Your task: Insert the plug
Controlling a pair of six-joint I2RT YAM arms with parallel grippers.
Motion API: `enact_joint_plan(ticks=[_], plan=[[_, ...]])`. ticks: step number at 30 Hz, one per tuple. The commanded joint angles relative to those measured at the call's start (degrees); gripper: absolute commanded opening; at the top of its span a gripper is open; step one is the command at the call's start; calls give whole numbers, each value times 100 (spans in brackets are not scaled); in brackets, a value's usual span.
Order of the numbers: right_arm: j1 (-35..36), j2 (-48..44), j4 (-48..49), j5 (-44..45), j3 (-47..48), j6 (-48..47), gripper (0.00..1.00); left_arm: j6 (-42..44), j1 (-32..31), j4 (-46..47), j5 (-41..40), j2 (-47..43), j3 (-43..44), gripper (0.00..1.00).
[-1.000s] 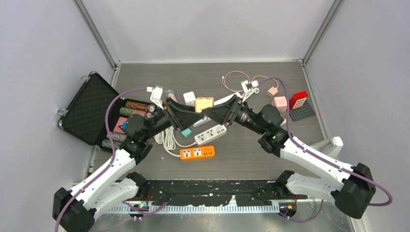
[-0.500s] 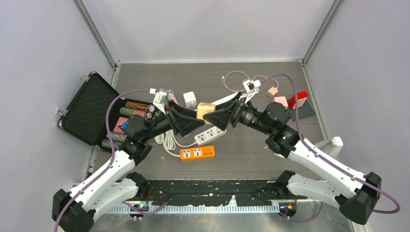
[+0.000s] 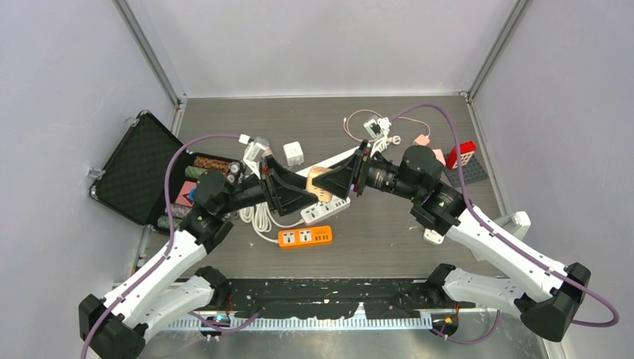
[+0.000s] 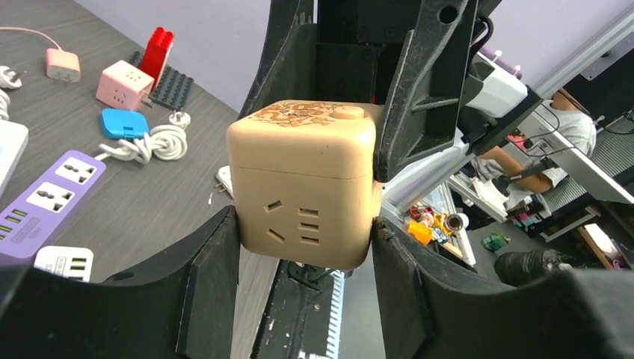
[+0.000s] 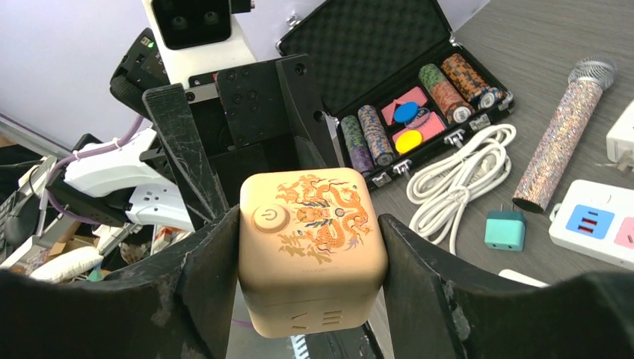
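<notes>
the cube (image 3: 320, 180) was already off the tabletop (image 3: 374, 241) a second ago; the left jaws and the right jaws are both clamping it in mid-air between the arms, likely steadying its sockets for a plug.

an open black case (image 3: 134, 168) of poker chips (image 5: 371, 134) lies near a glittery microphone (image 5: 562, 146).

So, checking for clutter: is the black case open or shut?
Open: the lid of the black case lies back, poker chips visible inside.
</notes>
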Motion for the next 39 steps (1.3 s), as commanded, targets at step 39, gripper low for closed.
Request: enact_joint_plan(ticks=[39], plan=[[277, 569, -1106, 3123, -374, 4186, 6, 1215, -1037, 247, -3334, 795, -411, 79]])
